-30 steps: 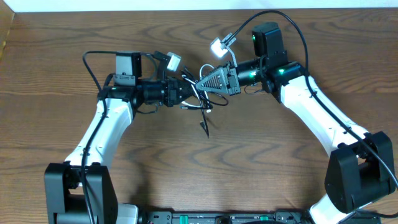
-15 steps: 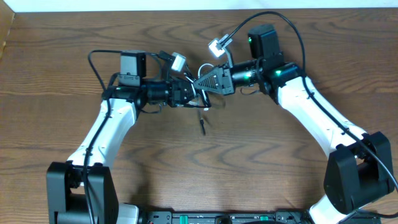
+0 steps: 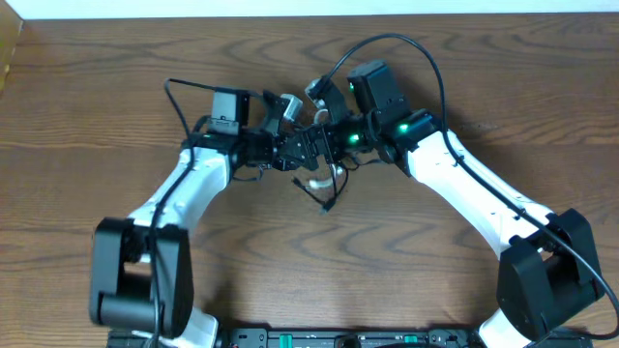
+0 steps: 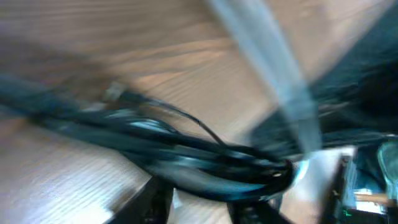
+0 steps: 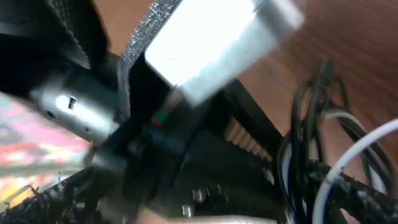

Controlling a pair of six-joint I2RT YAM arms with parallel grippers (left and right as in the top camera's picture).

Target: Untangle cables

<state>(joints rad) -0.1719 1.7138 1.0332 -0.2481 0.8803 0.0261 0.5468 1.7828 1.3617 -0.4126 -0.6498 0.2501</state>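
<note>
Overhead, both arms bend inward, left gripper (image 3: 298,151) and right gripper (image 3: 325,142) close together at the cables (image 3: 324,193), openness indiscernible

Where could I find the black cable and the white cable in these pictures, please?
black cable (image 3: 322,200), overhead view, its loose lower end.
white cable (image 5: 349,154), right wrist view, its curved stretch at right.
</note>
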